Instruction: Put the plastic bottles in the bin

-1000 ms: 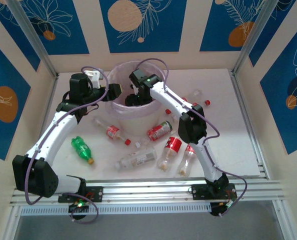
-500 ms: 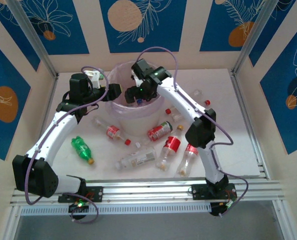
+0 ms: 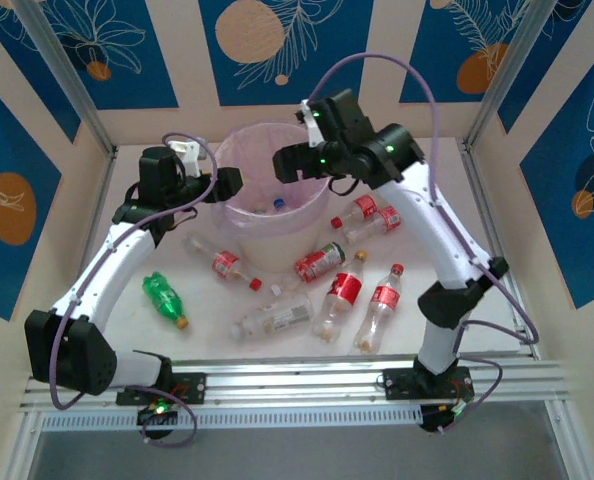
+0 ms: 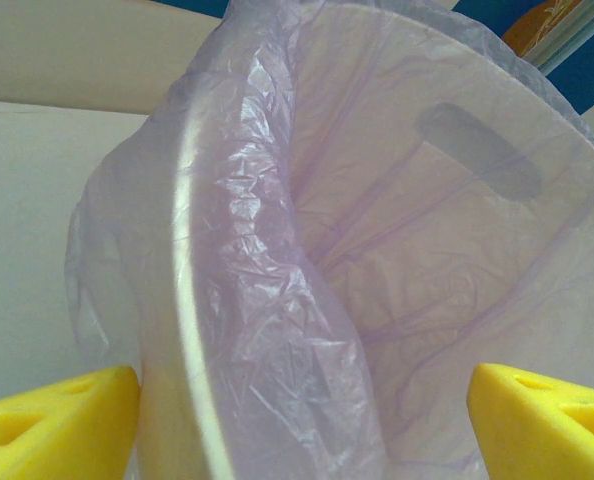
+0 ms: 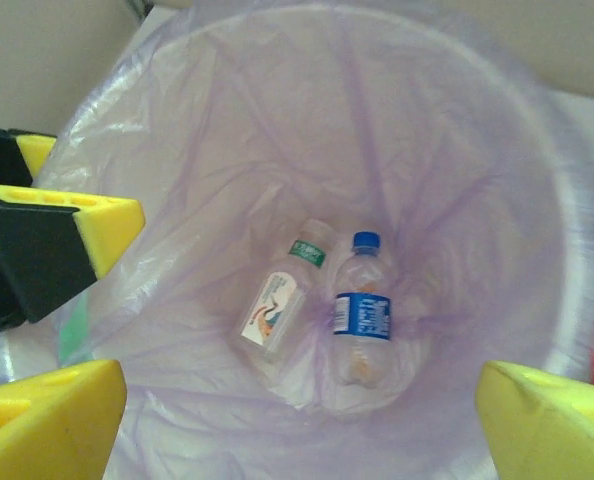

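Our right pincer (image 3: 287, 163) hangs open and empty over the bin (image 3: 262, 228), left pincer (image 3: 231, 183) open astride its rim; we should lift clear before reaching a bottle (image 3: 382, 300)

1. The bin (image 3: 239, 212) is a round white pail lined with a crinkled lilac bag. It stands upright at the far middle of the surface.
2. On its bottom two bottles lie just beside each other: a pale-labelled bottle (image 5: 280, 303) with a green band and a blue-labelled bottle (image 5: 362, 318) with a blue cap.
3. A green bottle (image 3: 163, 296) lies on its side at the left, with its yellowish cap pointing near.
4. A red-capped bottle (image 3: 223, 263) lies near-left of the bin.
5. A red-labelled bottle (image 3: 320, 262) lies just near the bin.
6. A long clear bottle (image 3: 274, 317) lies nearer, in the middle.
7. Right of it lie an orange-capped bottle (image 3: 341, 294) and a second red-capped one (image 3: 382, 300), side by side with caps pointing far.
8. Another red-labelled one (image 3: 367, 212) lies right of the bin.
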Robot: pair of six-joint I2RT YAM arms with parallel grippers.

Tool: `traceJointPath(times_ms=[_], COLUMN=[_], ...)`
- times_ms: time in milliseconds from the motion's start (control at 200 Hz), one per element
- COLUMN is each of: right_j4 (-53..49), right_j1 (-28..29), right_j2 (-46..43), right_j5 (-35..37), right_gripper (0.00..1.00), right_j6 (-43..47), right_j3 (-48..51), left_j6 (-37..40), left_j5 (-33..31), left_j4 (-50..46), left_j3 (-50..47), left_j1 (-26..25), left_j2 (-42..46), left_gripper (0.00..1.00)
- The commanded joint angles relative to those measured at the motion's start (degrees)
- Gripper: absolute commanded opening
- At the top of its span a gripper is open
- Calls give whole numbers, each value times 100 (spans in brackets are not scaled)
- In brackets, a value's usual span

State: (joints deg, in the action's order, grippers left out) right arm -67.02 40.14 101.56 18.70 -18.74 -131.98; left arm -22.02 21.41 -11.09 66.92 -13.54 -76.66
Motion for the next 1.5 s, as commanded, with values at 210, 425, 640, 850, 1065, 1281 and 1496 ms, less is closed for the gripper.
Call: traceJointPath(times_ms=[210, 425, 640, 850, 1065, 1281, 1496], right_j4=[-732, -473, 269, 1227, 1872, 2393, 2756], right_j1=[-903, -1723, -2034, -2278, -2379, -2485, -2526], right_j2=[-1541, -2940, -3579, -3414, -2971, -2709, -2501], right_j5=[835, 63, -521, -1012, -1105, -1066, -1077], right_gripper=[91, 90, 90, 90, 91, 91, 89], right_j6=[-928, -1953, -2697, -2880, -3000, -3181, -3233], right_j3=[1785, 5117, 7418, 8351, 8861, 9329, 9533], left_j6=[429, 467, 442, 462, 488, 492, 497], left_j5=[-145, -190, -158, -188, -243, -260, -260], left_j4=[-731, -769, -747, -755, -763, -749, -758], left_j3=[-185, -170, -181, -184, -190, -201, -205], left_j1=[-96, -96, -96, -96, -96, -97, -101], left_j2=[-130, -129, -165, -200, -172, -166, -165], left_gripper=[84, 84, 84, 84, 84, 84, 84])
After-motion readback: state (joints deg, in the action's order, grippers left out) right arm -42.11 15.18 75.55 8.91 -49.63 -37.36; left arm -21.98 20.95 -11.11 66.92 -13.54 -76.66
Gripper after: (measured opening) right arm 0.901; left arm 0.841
